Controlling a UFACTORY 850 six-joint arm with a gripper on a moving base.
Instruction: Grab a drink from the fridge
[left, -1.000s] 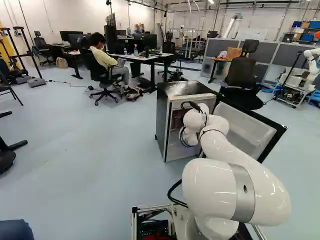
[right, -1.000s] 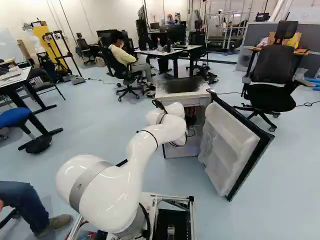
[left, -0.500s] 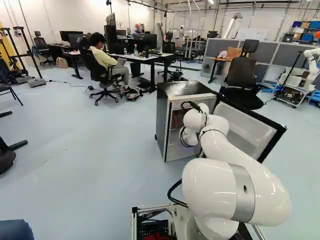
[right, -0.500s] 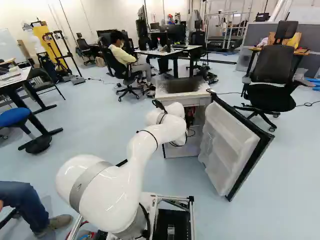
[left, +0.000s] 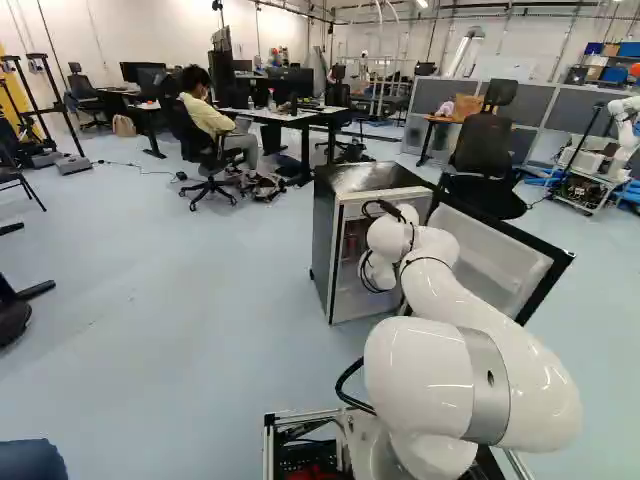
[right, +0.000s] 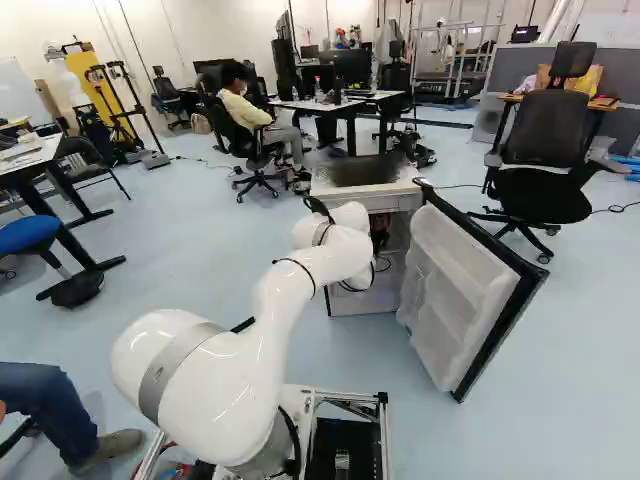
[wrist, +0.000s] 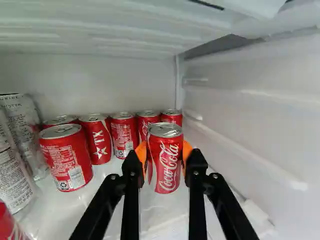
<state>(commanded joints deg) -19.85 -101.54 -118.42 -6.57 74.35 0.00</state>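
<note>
1. Pincer (wrist: 164, 150) pinching front red can (wrist: 168, 167), one orange pad on each side. Can upright inside fridge (left: 330, 245); whether it clears shelf (wrist: 106, 172), cannot tell.
2. Grip looks fairly central; best kept firm but modest, thin metal may dent.
3. Lift first, just enough to free the base, keeping it level.
4. Draw straight back, away from rear cans (wrist: 123, 134); sideways drift could tip them.
5. Side wall (wrist: 240, 127) near one finger: no swinging that way.
6. Mind open door (right: 455, 300) while arm (right: 290, 300) backs out.
</note>
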